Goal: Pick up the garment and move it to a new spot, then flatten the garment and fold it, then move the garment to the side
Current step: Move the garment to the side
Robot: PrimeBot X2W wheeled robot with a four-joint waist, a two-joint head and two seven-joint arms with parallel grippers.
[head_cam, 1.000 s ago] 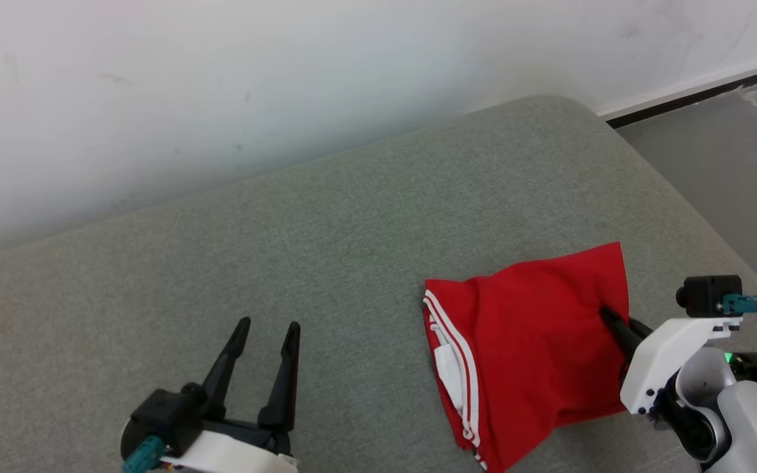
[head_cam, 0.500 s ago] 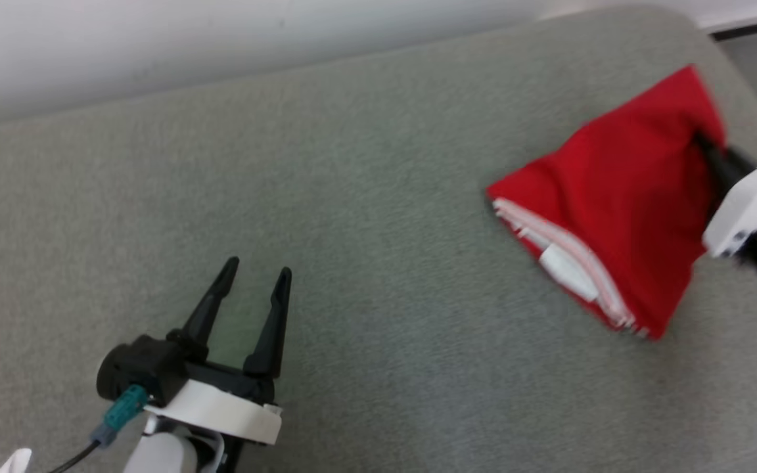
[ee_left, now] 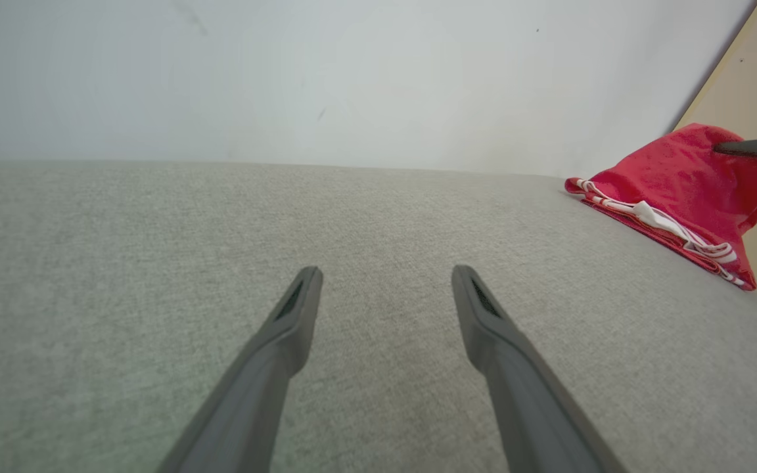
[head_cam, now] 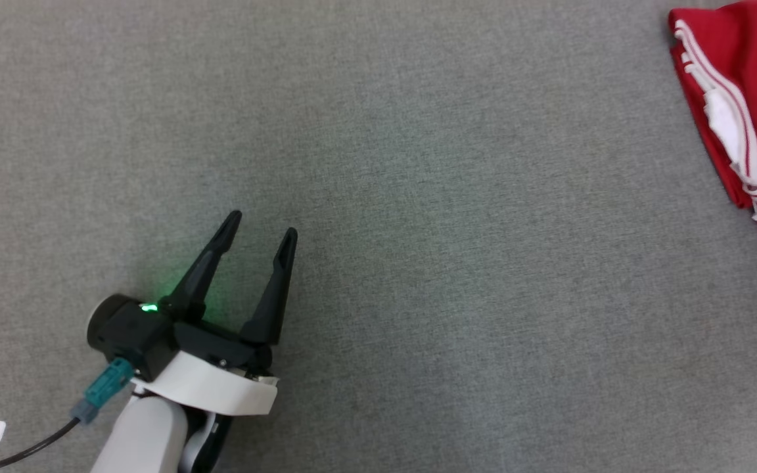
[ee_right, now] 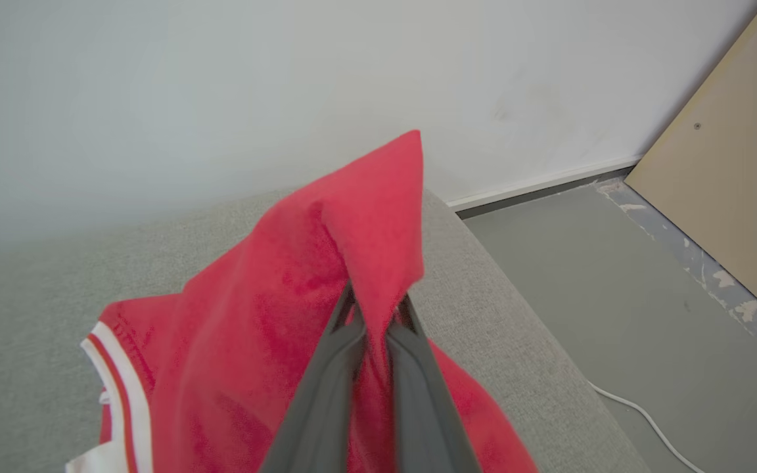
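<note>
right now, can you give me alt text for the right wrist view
The right claw is shut on a raised fold of a red garment with white stripes, over a grey cushion. Behind are a white wall, grey floor and a tan board.

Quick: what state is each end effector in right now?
Left end effector: open, holding nothing.
Right end effector: closed on the red garment.

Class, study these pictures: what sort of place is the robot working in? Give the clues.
Probably a plain indoor room, perhaps a home-like test space: a grey upholstered seat stands by a bare white wall, with a grey floor, a skirting board and a loose white cable beside it.
</note>
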